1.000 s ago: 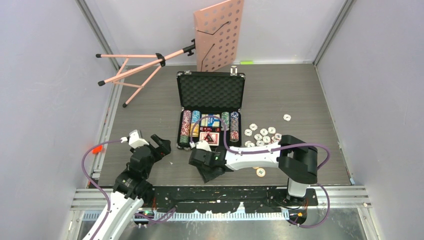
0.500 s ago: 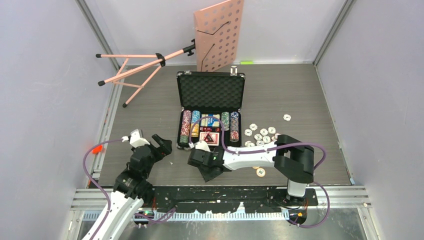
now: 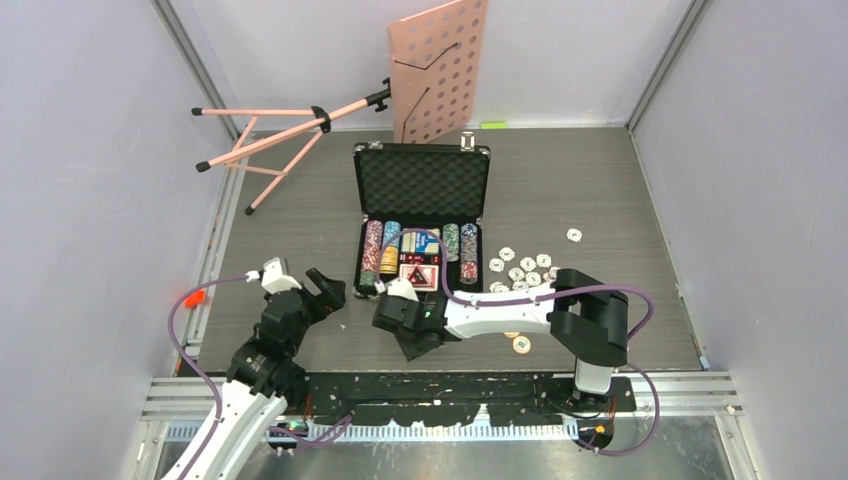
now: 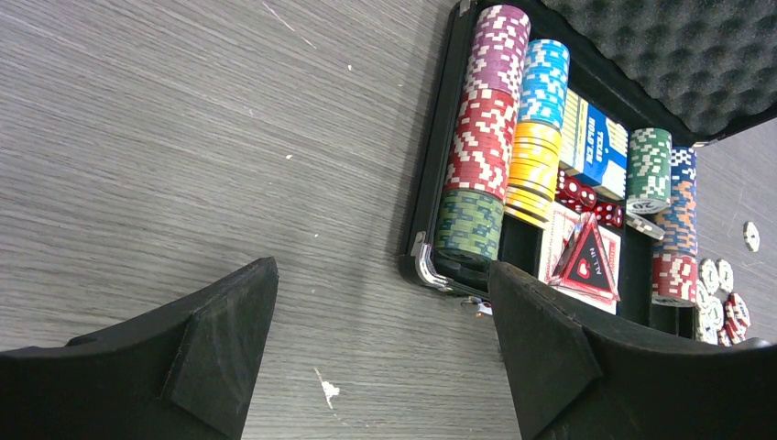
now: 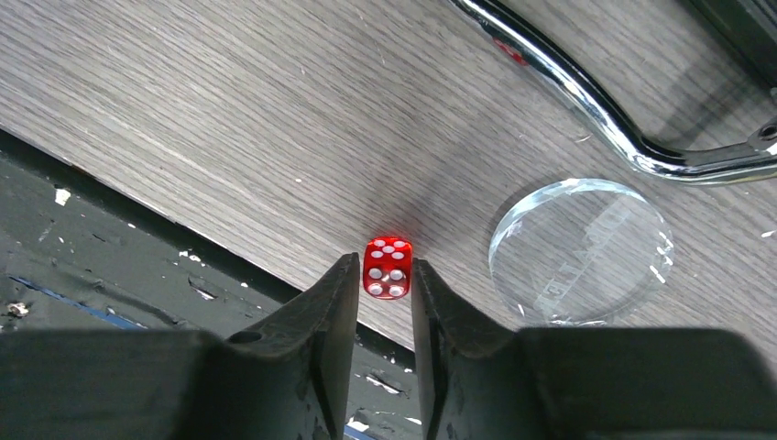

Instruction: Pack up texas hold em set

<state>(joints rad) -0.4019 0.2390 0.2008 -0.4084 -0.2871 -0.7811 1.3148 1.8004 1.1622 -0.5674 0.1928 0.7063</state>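
The black case (image 3: 358, 200) lies open mid-table, its foam lid laid back and rows of striped chips (image 3: 373, 250), card decks and red dice in its tray. Several white chips (image 3: 520, 270) lie loose to its right, and one more chip (image 3: 521, 345) lies near the front edge. At the table's front edge, my right gripper (image 5: 385, 275) is shut on a red die (image 5: 388, 269) held at its fingertips; this gripper (image 3: 408, 335) sits just in front of the case. To the case's left, my left gripper (image 4: 380, 284) stands wide open over bare table near the case corner (image 4: 423, 266).
A clear round disc (image 5: 580, 249) lies just right of the die, under the case's chrome handle (image 5: 586, 101). A pink perforated music stand (image 3: 438, 70) leans behind the case, with its tripod legs (image 3: 270, 135) lying at back left. The table's front edge is right under the right gripper.
The right gripper's jaws have narrowed onto the red die, and that arm has shifted slightly left. The left arm has barely moved.
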